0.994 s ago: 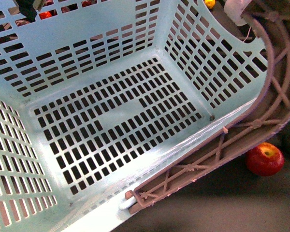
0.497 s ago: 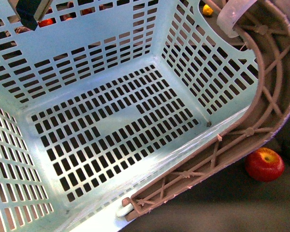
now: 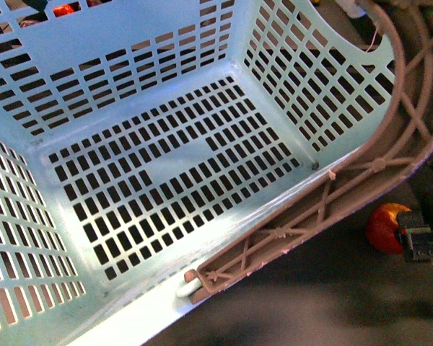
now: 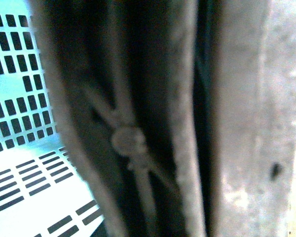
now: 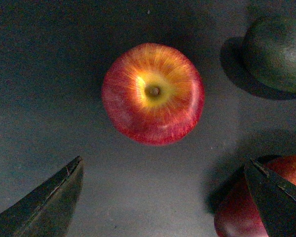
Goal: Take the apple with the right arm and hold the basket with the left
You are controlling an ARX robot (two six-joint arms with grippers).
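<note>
A large light blue plastic basket with slotted walls and floor (image 3: 130,43) fills most of the front view, and its floor is seen bare. Its brown ribbed swing handle (image 3: 390,151) is laid along the near right rim. The handle is seen very close and blurred in the left wrist view, where the left gripper's fingers cannot be made out, so their state cannot be told.

Outside the basket, just beyond the handle on the dark tabletop (image 5: 39,74), the round bright red apple with a yellowish stem hollow (image 5: 153,94) is set stem up. The right gripper (image 5: 164,163) is held above it with its dark fingers (image 5: 44,202) spread wide, untouched by the apple. Open tabletop is left on one side. A dark green round fruit (image 5: 278,49) and a second red fruit (image 5: 237,207) are found nearby on the other.
</note>
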